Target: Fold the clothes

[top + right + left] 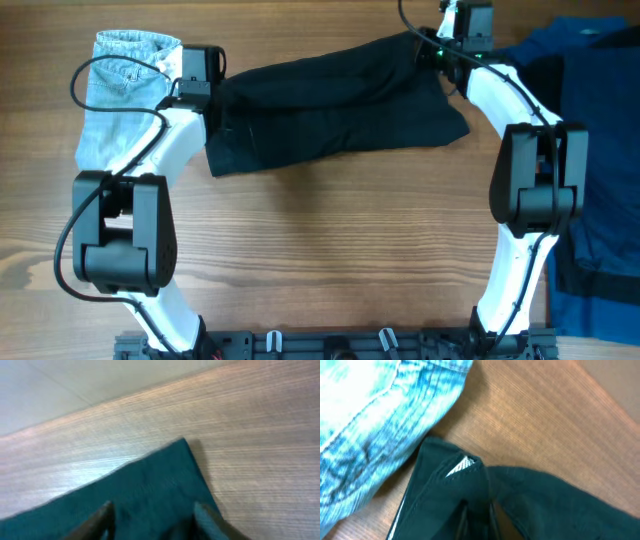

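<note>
The black shorts [340, 105] lie spread across the far middle of the table [330, 230], between the denim [125, 80] at far left and a dark blue garment [595, 150] at right; the left gripper [477, 512] sits at their left end, jaws narrow with black cloth between, though I cannot tell whether they pinch it; the right gripper [152, 517] is over the shorts' right corner, jaws wide, the cloth flat on the wood.

Dark blue garment [600, 130] runs off the overhead view's right edge; left arm [165, 145] hides the black shorts' [330, 110] left end.
</note>
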Robot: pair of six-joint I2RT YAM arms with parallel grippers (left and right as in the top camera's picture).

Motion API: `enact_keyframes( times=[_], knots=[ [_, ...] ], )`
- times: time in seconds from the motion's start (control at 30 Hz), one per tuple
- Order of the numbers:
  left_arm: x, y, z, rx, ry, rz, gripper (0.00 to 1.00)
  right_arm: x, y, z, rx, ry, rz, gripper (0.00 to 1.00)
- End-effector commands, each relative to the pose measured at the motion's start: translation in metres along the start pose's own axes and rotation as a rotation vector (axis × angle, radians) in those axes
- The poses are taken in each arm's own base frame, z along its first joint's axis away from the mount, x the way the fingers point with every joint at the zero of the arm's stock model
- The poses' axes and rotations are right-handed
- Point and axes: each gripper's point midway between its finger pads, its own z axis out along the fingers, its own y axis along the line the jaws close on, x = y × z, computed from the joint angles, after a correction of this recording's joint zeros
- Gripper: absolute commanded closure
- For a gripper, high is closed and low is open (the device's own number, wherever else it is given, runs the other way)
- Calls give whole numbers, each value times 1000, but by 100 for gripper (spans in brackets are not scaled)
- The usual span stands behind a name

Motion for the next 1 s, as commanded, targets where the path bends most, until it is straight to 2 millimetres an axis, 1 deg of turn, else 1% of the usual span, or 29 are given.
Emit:
enact_keyframes(
  times=[0.0,0.03,0.1,0.13,0.17,0.2,0.27,0.37,0.4,0.47,0.53,0.57,0.63,0.67,0.7,0.77,0.8,0.87,0.9,0.97],
  knots=[
    [-25,5,4,-3,-68,-26,75,-17,-2,2,42,-67,-14,40],
    [-31,7,4,-1,-81,-37,63,-23,-6,2,69,-95,-16,37],
    [-40,11,5,2,-101,-53,47,-32,-11,0,97,-134,-20,32],
    [-45,12,5,8,-115,-62,42,-38,-10,-1,93,-160,-25,30],
    [-50,13,6,20,-122,-66,39,-44,-8,-2,78,-182,-30,29],
    [-56,10,5,50,-129,-37,38,-52,-4,-4,57,-207,-38,29],
    [-66,2,2,125,-123,4,30,-63,5,-10,11,-229,-81,29],
    [-74,-9,-11,217,-95,-6,29,-76,18,-25,-24,-220,-134,31],
    [-76,-14,-19,248,-85,-6,30,-79,22,-36,-15,-196,-155,34],
    [-77,-19,-33,272,-76,-1,37,-79,28,-60,4,-130,-167,40],
    [-74,-22,-51,271,-56,8,48,-68,31,-86,27,-43,-157,60],
    [-65,-22,-63,258,-21,19,58,-52,30,-105,53,41,-138,78],
    [-51,-22,-72,241,25,34,62,-32,24,-120,96,131,-116,96],
    [-40,-22,-77,225,62,45,62,-13,19,-127,120,211,-98,96],
    [-30,-20,-79,208,94,55,60,1,15,-131,133,270,-85,96],
    [-10,-13,-80,169,162,70,58,32,6,-131,157,375,-61,96],
    [2,-8,-81,140,206,73,57,48,0,-127,167,422,-52,96],
    [17,-1,-83,105,259,84,57,71,-10,-115,169,462,-69,96],
    [24,2,-85,90,282,90,57,82,-15,-107,166,472,-77,96],
    [33,4,-87,73,314,102,57,98,-17,-92,120,476,-110,96]
  ],
)
